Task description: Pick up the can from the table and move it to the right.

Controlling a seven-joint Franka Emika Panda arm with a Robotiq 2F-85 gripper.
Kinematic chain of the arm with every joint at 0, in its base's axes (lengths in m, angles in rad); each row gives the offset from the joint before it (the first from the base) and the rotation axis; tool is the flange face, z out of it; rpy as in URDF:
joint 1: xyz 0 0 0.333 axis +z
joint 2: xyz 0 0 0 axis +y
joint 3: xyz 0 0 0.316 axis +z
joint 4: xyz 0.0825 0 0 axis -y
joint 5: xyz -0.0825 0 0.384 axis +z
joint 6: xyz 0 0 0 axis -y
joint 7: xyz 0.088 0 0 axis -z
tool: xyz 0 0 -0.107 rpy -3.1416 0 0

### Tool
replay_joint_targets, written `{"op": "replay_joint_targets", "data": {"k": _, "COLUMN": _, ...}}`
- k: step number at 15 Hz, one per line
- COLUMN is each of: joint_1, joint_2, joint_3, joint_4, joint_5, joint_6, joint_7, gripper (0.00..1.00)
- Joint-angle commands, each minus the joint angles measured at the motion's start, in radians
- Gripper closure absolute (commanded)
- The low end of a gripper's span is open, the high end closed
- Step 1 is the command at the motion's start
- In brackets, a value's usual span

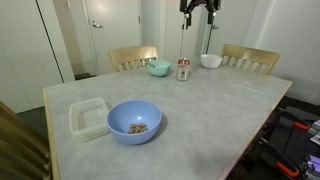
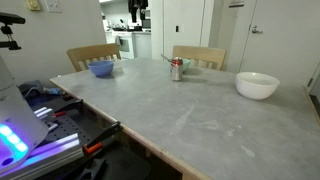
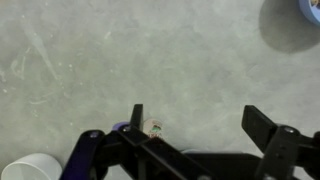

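The gripper (image 1: pixel 199 15) hangs high above the far end of the table (image 1: pixel 200 125), its dark fingers (image 3: pixel 137 118) spread wide with nothing between them; in the wrist view a can shows below them on the pale grey speckled tabletop.

The can (image 1: pixel 183 69) stands upright on the table toward 12 o'clock of the top in an exterior view, roughly beneath the gripper and well apart from it; it is a short silvery cylinder with a red-and-white label, and it shows again in the other exterior view (image 2: pixel 177 69). A small round teal bowl (image 1: pixel 159 68) sits near it at its 9 o'clock; a smooth white bowl (image 1: pixel 211 61) sits near it at 2 o'clock; none of them touch.

At 7 o'clock of the can, much nearer the camera, a wide glossy blue bowl (image 1: pixel 134 121) holds a few brownish bits; a shallow, translucent square container (image 1: pixel 88 117) with rounded corners lies just beside it at 9 o'clock.

The tabletop has a light wooden edge; two slatted wooden chairs (image 1: pixel 133 57) stand behind the far side.
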Motion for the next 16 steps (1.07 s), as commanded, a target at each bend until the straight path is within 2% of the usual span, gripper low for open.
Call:
{"op": "replay_joint_targets", "data": {"k": 1, "joint_1": 0.021, "joint_2": 0.033, "joint_3": 0.011, "joint_4": 0.026, "joint_5": 0.004, "joint_6": 0.010, "joint_7": 0.035, "gripper": 0.00}}
{"op": "replay_joint_targets", "data": {"k": 5, "joint_1": 0.017, "joint_2": 0.139, "joint_3": -0.007, "joint_4": 0.134, "joint_5": -0.029, "joint_6": 0.038, "joint_7": 0.083, "gripper": 0.00}}
{"op": "replay_joint_targets", "data": {"k": 7, "joint_1": 0.015, "joint_2": 0.194, "joint_3": -0.025, "joint_4": 0.191, "joint_5": -0.013, "joint_6": 0.040, "joint_7": 0.060, "gripper": 0.00}}
{"op": "replay_joint_targets", "data": {"k": 11, "joint_1": -0.011, "joint_2": 0.343, "joint_3": -0.065, "joint_4": 0.355, "joint_5": 0.043, "joint_6": -0.045, "joint_7": -0.169, "gripper": 0.00}}
{"op": "replay_joint_targets", "data": {"k": 12, "joint_1": -0.027, "joint_2": 0.408, "joint_3": -0.080, "joint_4": 0.435, "joint_5": 0.044, "joint_6": -0.088, "joint_7": -0.227, "gripper": 0.00}}
{"op": "replay_joint_targets", "data": {"k": 16, "joint_1": -0.088, "joint_2": 0.540, "joint_3": -0.121, "joint_4": 0.614, "joint_5": 0.028, "joint_6": -0.283, "joint_7": -0.444, "gripper": 0.00}}
